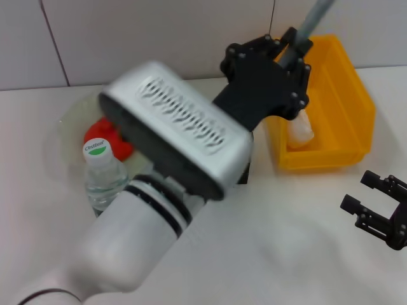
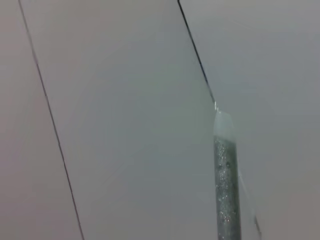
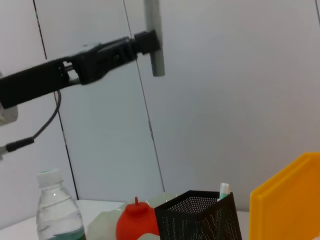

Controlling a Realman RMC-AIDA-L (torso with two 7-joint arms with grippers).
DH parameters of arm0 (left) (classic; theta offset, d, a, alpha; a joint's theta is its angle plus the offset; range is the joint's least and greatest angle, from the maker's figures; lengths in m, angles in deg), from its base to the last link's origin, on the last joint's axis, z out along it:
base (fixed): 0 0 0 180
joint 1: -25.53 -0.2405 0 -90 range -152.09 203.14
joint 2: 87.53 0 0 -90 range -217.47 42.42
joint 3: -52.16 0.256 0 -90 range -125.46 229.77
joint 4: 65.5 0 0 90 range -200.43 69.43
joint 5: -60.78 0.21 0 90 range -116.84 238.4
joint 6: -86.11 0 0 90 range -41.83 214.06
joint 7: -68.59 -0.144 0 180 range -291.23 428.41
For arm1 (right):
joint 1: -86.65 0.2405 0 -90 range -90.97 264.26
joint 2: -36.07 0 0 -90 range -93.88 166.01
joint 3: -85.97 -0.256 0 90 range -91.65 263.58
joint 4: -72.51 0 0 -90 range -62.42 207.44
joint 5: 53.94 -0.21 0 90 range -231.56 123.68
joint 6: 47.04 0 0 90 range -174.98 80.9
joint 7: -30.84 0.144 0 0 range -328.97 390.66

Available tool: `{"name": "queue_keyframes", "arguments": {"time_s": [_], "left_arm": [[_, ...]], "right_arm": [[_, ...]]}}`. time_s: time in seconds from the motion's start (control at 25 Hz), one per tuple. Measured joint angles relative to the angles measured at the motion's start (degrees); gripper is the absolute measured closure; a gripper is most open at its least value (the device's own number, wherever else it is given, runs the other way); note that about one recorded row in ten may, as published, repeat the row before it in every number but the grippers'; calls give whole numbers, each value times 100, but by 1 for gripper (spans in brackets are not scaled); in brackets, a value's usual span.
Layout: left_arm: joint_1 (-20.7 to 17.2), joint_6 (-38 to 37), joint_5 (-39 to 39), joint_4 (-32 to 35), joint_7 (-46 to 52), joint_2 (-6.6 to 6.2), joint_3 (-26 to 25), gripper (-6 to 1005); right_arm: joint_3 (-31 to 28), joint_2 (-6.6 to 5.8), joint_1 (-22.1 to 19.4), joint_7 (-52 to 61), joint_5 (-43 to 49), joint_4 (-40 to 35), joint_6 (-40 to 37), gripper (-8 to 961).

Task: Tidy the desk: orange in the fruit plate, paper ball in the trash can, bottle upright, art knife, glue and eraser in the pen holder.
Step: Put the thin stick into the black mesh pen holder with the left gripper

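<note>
My left gripper (image 1: 294, 49) is raised above the pen holder (image 3: 197, 217) and shut on the grey art knife (image 1: 315, 19), which stands nearly upright; its glittery shaft (image 2: 227, 190) shows in the left wrist view. The left arm hides most of the pen holder (image 1: 247, 171) in the head view. A white-tipped stick (image 3: 223, 190) pokes out of the holder; I cannot tell if it is the glue. The orange (image 1: 105, 136) lies in the fruit plate (image 1: 68, 121). The bottle (image 1: 100, 173) stands upright. The paper ball (image 1: 300, 130) lies in the trash can (image 1: 346, 108). The eraser is out of view.
My right gripper (image 1: 359, 190) rests open over the table at the right, in front of the trash can, holding nothing. A tiled wall runs behind the table. The bottle stands close beside my left forearm.
</note>
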State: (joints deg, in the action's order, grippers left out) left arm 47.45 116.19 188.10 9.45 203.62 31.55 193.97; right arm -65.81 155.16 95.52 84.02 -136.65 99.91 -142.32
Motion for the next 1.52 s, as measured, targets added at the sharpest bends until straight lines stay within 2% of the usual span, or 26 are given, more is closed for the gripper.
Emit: {"name": "queue_keyframes", "arguments": {"time_s": [0.08,0.12,0.2,0.32,0.72,1.52], "left_arm": [[81,494,770,-462,1258,0,-21,820],[286,1133,1444,-1155,2540,10,-34,819],[351,1278,1546,-1321,2839,10,-28,819],[679,1366,1374,-1921,3418,10,53,819],[1082,777,550,-2533,3148,10,79,817],[1135,667,453,-2804,3016,10,105,815]], "right_arm": [[-1,0,0,0,0,0,0,226],[0,0,-2,0,0,0,0,226],[0,0,-4,0,0,0,-1,226],[-1,0,2,0,0,0,-42,227],[17,0,66,50,6,2,-61,226],[52,0,155,53,34,-12,-22,227]]}}
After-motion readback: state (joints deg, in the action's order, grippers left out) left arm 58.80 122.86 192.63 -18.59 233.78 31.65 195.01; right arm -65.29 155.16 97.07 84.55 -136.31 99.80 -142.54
